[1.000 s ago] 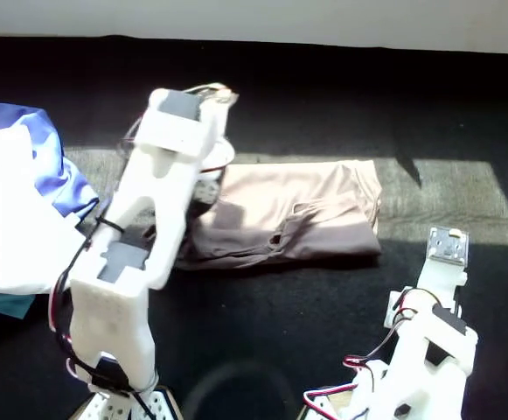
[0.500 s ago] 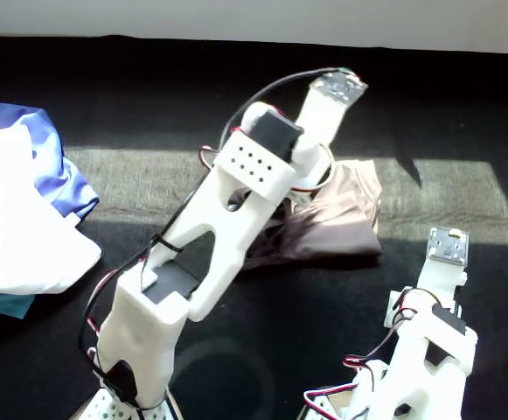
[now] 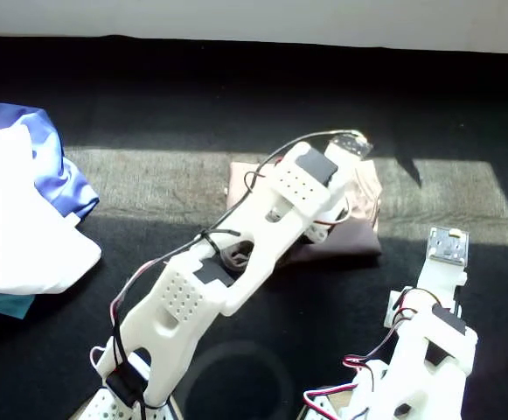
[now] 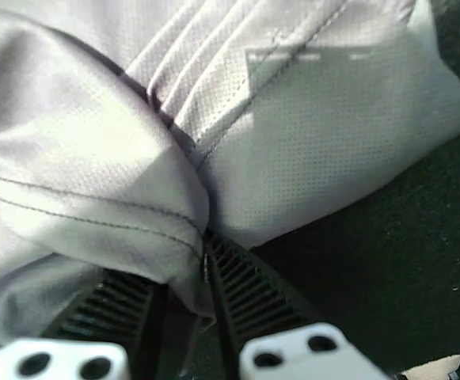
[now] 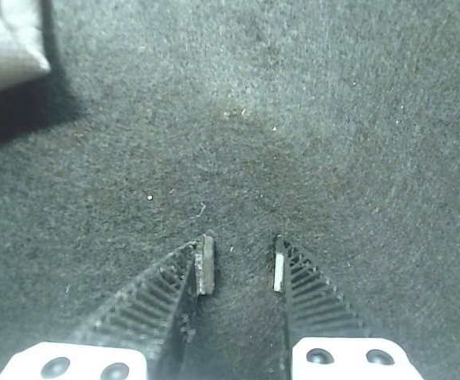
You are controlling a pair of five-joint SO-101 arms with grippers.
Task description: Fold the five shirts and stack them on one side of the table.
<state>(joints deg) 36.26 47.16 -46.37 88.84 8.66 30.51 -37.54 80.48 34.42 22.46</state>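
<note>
A beige shirt [image 3: 365, 229] lies at the middle of the black table, folded over on itself into a narrow bundle. My left gripper [image 3: 341, 197] stands over its right half at the end of the outstretched arm. In the left wrist view the left gripper [image 4: 186, 269] is shut on a stitched fold of the shirt [image 4: 317, 134]. Near the front right, my right gripper [image 3: 446, 249] hovers over bare cloth. Its fingers [image 5: 204, 265] stand a little apart with nothing between them, and a corner of the shirt [image 5: 0, 39] lies off to one side.
A loose pile of shirts [image 3: 17, 219], white over blue and teal, covers the left edge of the table. A sunlit band [image 3: 463, 188] crosses the black table cloth. The pale wall edge [image 3: 254, 22] runs along the back.
My left arm has swung from the shirt's left end over to its right end, carrying the fabric across, so the shirt is now folded narrower. The right arm has stayed still.
</note>
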